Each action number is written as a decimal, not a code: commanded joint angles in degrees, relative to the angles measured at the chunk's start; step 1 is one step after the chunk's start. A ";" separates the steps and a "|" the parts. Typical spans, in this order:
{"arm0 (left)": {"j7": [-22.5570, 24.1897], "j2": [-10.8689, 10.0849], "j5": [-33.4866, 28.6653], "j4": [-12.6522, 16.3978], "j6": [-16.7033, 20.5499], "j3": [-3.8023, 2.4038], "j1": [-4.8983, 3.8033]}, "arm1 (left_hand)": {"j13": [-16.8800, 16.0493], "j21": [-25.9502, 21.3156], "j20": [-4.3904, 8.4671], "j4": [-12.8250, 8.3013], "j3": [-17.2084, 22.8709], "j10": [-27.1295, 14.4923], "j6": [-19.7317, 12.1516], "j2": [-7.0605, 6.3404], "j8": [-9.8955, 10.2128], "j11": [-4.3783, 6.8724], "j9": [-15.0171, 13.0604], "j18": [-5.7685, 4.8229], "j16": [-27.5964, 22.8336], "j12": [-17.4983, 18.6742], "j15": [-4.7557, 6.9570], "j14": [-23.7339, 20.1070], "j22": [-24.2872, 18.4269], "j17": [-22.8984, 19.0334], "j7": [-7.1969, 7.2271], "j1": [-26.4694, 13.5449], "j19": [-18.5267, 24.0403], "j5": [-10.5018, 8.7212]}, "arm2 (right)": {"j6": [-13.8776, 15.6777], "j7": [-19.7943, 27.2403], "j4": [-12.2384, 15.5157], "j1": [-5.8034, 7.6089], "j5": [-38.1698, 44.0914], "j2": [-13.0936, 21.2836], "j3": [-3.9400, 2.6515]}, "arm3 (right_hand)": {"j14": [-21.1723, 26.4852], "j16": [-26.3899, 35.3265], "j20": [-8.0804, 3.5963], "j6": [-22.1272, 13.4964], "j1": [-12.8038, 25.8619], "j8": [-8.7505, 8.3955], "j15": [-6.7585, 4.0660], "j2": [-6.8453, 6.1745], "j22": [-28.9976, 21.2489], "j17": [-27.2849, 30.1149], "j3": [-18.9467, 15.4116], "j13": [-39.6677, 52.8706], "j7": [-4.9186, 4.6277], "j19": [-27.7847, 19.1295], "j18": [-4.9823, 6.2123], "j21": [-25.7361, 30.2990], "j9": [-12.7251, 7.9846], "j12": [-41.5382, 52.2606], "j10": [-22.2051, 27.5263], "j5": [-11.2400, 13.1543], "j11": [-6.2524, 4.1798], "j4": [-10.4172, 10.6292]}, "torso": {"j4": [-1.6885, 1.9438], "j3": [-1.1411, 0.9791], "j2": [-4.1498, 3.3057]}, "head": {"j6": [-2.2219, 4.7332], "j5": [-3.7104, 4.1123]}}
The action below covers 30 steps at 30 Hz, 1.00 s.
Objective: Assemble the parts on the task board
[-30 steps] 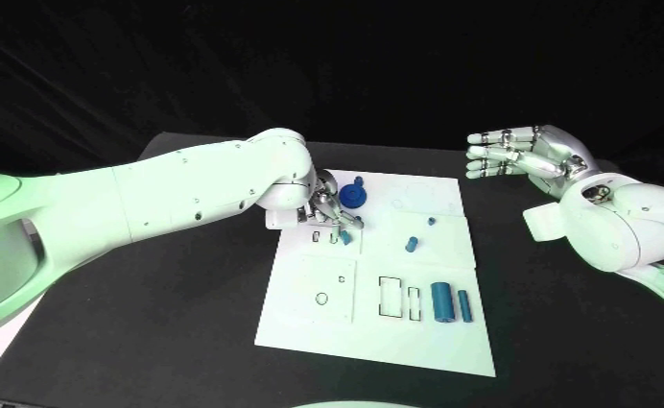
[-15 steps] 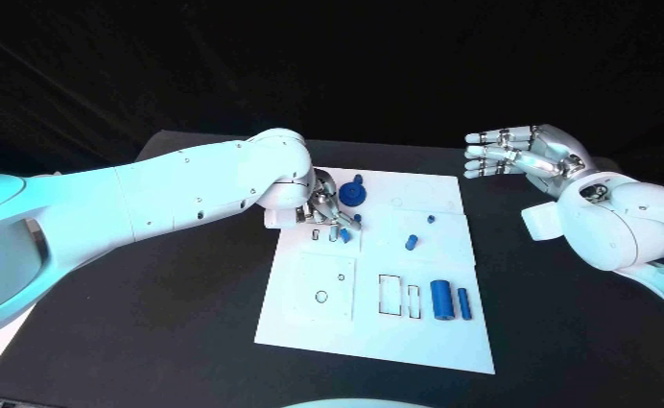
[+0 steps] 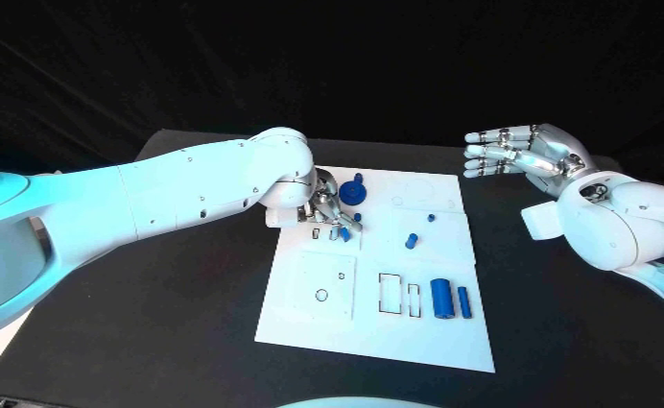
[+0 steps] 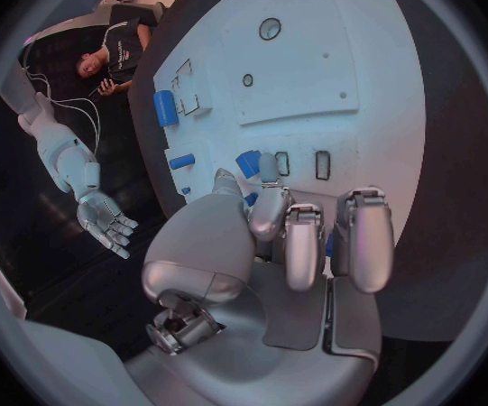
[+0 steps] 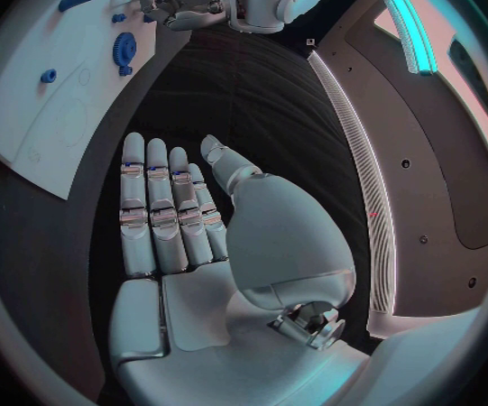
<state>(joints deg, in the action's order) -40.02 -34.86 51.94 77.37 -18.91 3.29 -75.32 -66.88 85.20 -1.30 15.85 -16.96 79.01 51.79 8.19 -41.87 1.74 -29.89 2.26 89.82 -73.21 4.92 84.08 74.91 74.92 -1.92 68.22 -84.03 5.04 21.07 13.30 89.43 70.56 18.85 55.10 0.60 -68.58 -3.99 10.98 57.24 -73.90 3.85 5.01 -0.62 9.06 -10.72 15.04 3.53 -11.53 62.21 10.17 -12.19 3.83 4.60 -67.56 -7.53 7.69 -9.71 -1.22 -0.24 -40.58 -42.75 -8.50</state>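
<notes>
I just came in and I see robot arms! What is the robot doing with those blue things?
The robot's left hand is over the flat white task board, pinching a small blue piece above little rectangular slots. Its right hand waits open off to the side, holding nothing. A blue gear-shaped wheel and several blue cylinders lie on the board.

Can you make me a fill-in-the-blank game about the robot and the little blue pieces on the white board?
1. The task board lying on the table is coloured ____.
2. The hand working over the board, fingers down at a small blue part, is the robot's ____ hand.
3. The right hand, raised off to the side, holds ____.
4. The blue gear lies at the board's ____ edge.

Missing words: white; left; nothing; far
</notes>
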 commanded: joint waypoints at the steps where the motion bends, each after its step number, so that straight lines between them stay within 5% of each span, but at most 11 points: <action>1: -3.32 0.23 0.11 0.02 -0.91 -0.01 0.01 | 0.07 0.18 0.27 -0.33 0.34 -0.13 -0.41 -0.07 -0.42 0.32 -0.17 -0.35 0.18 0.35 0.41 5.92 6.14 15.08 0.02 0.98 -2.41 0.27 | -0.55 0.32 0.07 -0.05 0.36 -0.02 -0.01 | -0.23 0.40 -0.13 0.00 0.32 -0.22 0.19 -0.35 -0.05 0.05 -0.16 -0.03 -0.39 0.43 0.31 0.24 -0.04 -0.36 0.09 -0.19 0.30 0.14 | -0.06 0.02 -0.01 | -0.03 -0.01; 13: -3.33 0.36 0.04 -0.02 -0.76 -0.01 0.02 | 0.24 0.10 0.32 -2.22 2.50 -0.12 -0.89 -0.98 -0.52 0.33 -1.19 -0.33 0.18 0.45 0.44 5.92 6.11 15.08 0.00 4.52 -2.38 0.36 | -0.57 0.18 -0.07 -0.05 0.32 0.04 -0.01 | -0.23 0.40 -0.11 0.01 0.41 -0.22 0.20 -0.37 -0.15 0.17 -0.20 -0.03 -0.39 0.49 0.31 0.36 -0.04 -0.36 0.10 -0.26 0.31 0.21 | 0.02 0.01 -0.01 | -0.26 -0.17; 25: -3.33 0.54 -0.01 -0.02 -0.11 -0.01 0.01 | -0.22 -0.07 0.54 -4.84 7.78 -0.03 -1.52 -0.13 0.55 0.67 -1.46 -0.28 0.18 0.18 0.72 5.92 5.94 15.08 0.37 9.62 -2.28 0.78 | -0.67 0.14 -0.19 -0.05 0.32 0.07 0.00 | -0.23 0.40 -0.11 0.01 0.41 -0.22 0.20 -0.37 -0.15 0.17 -0.20 -0.03 -0.39 0.49 0.31 0.36 -0.04 -0.36 0.10 -0.26 0.31 0.21 | 0.02 0.02 0.00 | -0.40 -0.16; 30: -3.29 0.58 -0.57 0.04 0.71 -0.01 0.01 | -0.24 -0.16 0.85 -7.55 12.89 -0.40 -2.42 0.24 2.21 0.93 -0.89 -0.26 0.18 0.42 1.02 5.92 5.85 15.08 0.57 14.46 -2.23 3.18 | -0.72 0.10 -0.24 -0.05 0.32 0.06 0.00 | -0.20 0.40 -0.09 -0.02 0.42 -0.23 0.21 -0.37 -0.25 0.29 -0.21 -0.03 -0.39 0.52 0.32 0.49 -0.04 -0.38 0.15 -0.35 0.31 0.22 | -0.01 0.01 0.01 | -0.45 -0.17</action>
<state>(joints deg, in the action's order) -39.95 -34.40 51.75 77.39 -18.66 3.10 -75.50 -67.07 85.20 -0.88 8.60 -4.45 78.57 49.60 6.93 -39.64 2.32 -30.71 2.26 89.82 -72.73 5.62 83.97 74.91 74.91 -1.43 79.63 -84.03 8.02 21.06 13.24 89.18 70.55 18.83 55.19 0.60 -68.58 -3.76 10.76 57.25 -73.90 3.85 5.02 -0.62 8.86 -10.48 15.04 3.53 -11.52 62.42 10.17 -11.87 3.84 4.60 -67.56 -7.53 7.69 -9.72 -1.21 -0.21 -40.58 -43.17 -8.65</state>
